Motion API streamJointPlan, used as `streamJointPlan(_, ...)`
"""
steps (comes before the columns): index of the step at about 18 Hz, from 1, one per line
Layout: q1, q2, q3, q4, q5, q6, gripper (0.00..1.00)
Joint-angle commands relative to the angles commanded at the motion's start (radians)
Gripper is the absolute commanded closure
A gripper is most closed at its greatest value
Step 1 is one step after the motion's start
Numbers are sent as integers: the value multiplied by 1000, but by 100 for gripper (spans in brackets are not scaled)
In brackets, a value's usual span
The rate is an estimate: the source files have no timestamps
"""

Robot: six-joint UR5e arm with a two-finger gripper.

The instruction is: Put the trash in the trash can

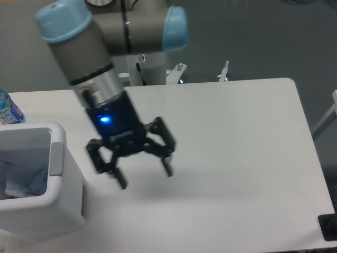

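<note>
Gripper point(143, 176) empty, fingers spread apart, hanging over table point(237, 147) just right of trash can point(58, 208); trash point(23, 182) lies inside can, left of your gripper; nothing left to grab

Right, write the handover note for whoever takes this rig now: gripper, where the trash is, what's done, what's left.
Gripper: open, empty, above the table to the right of the trash can.
Trash: clear plastic with a bit of blue lies inside the can; the separate pieces cannot be told apart.
Labelled bottle: upright behind the can; leave it.
Done: no trash visible on the table.
Left: probably nothing; check the bin holds both pieces.
</note>
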Motion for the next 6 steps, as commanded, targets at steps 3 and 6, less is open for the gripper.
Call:
streamJointPlan(3, 18, 19, -2, -100, -3, 129, 0)
streamJointPlan(6, 26, 41, -9, -140, -6, 137, 0)
